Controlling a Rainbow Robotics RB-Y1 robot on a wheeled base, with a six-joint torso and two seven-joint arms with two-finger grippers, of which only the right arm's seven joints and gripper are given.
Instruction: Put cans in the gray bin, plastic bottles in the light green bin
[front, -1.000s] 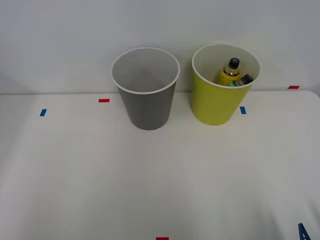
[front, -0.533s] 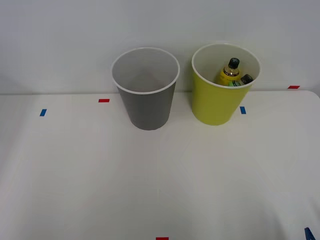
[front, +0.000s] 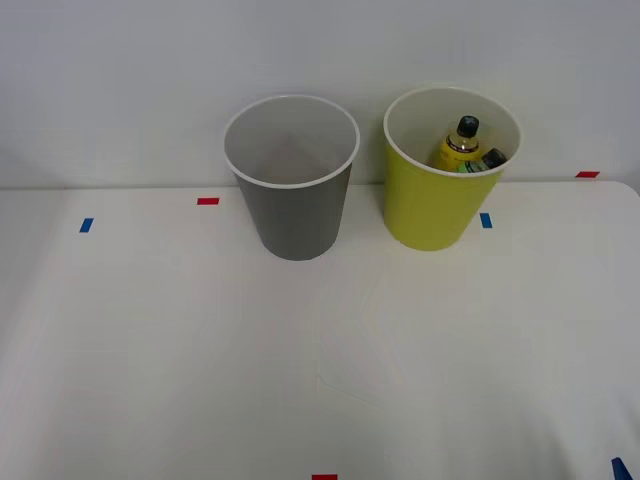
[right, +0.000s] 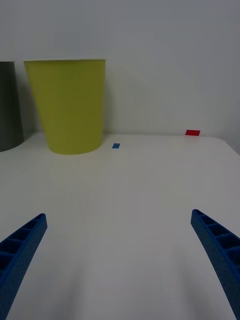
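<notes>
Facing the green bin (front: 430, 205), my gripper (right: 120, 260) is wide open, empty. Both bottles (front: 460, 145) lie inside it; light, slippery, best gripped mid-body.

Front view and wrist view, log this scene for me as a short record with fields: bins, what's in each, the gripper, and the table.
gray bin: upright at the table's back, nothing seen inside
light green bin: upright beside the gray bin, toward the robot's right, apart from it
plastic bottles: yellow bottle and green bottle, both black-capped, inside the light green bin
right gripper: open, holding nothing, low over the table and facing the light green bin
table: white, with small red and blue tape marks
loose items on table: none seen
</notes>
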